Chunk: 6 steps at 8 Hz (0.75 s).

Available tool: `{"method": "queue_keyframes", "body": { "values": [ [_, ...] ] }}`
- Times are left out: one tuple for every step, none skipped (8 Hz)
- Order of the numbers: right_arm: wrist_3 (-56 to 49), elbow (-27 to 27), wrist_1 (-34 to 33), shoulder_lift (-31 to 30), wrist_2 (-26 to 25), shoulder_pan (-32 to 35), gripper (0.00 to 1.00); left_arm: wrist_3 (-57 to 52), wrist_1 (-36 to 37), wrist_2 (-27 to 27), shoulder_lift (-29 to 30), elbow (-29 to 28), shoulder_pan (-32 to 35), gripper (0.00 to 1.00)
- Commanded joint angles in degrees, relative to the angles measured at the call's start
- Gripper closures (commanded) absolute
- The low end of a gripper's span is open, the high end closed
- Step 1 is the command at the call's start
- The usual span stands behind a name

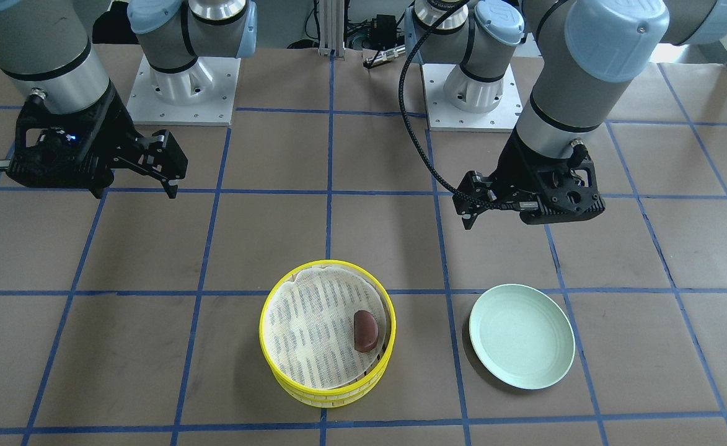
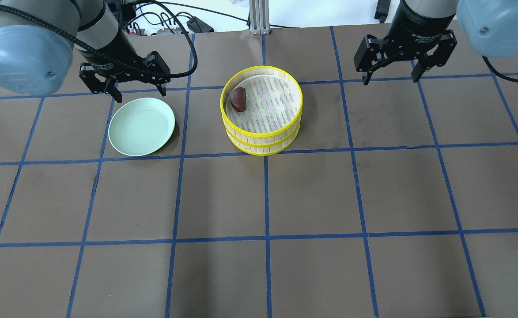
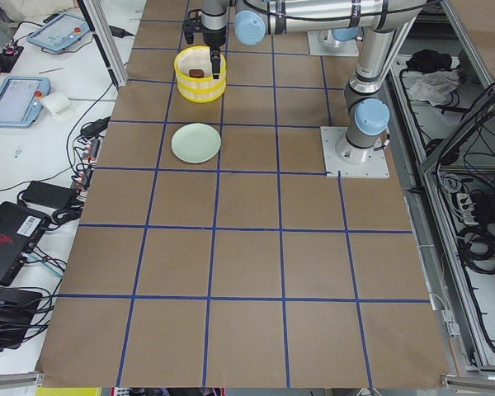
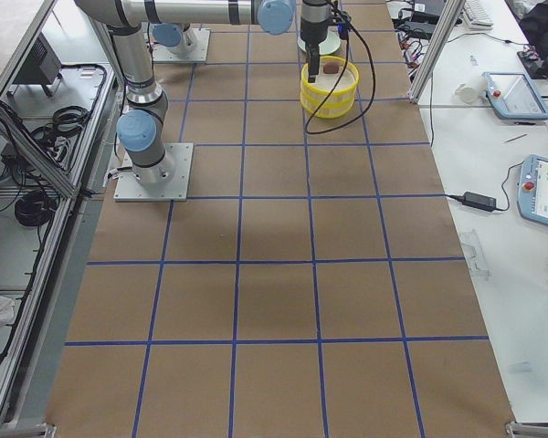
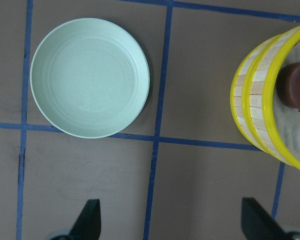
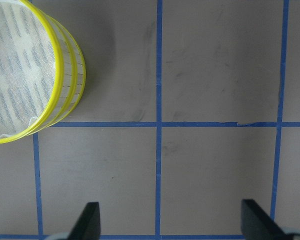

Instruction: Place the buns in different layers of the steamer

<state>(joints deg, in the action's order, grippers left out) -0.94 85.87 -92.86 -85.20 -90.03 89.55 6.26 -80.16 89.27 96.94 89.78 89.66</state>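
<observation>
Left of the steamer [image 2: 263,145] the left gripper [image 2: 141,95] hangs spread and empty beside the green plate [image 2: 141,126], the dark bun [image 2: 239,99] lies in the steamer's top tier, and right of the steamer the right gripper [image 2: 391,80] gapes empty, so a tilted tier lift could spill that bun.

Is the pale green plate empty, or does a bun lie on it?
Empty. The plate shows only bare green surface; the one visible bun, dark brown, lies in the steamer's top tier.
</observation>
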Motion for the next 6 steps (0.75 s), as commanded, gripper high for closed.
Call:
{"method": "queue_keyframes", "body": {
  "values": [
    [0.07,0.0,-0.39,-0.49,-0.32,0.01,0.0,-0.02,0.01,-0.06,-0.17,0.14,0.08,0.0],
    [-0.02,0.0,-0.4,-0.32,-0.15,0.01,0.0,-0.02,-0.08,0.02,-0.17,0.14,0.08,0.0],
    [-0.02,0.0,-0.4,-0.41,-0.06,0.01,0.0,-0.02,-0.17,0.11,-0.17,0.14,0.08,0.0],
    [0.06,0.0,-0.48,-0.41,0.12,0.01,0.0,-0.02,-0.08,0.03,-0.17,0.14,0.08,0.0],
    [0.24,0.0,-0.57,-0.41,0.21,0.09,0.0,-0.02,-0.08,0.03,-0.17,0.14,0.08,0.0],
    [0.24,0.0,-0.75,-0.32,0.12,0.09,0.0,-0.02,-0.17,0.11,-0.17,0.14,0.08,0.0]
  ]
}}
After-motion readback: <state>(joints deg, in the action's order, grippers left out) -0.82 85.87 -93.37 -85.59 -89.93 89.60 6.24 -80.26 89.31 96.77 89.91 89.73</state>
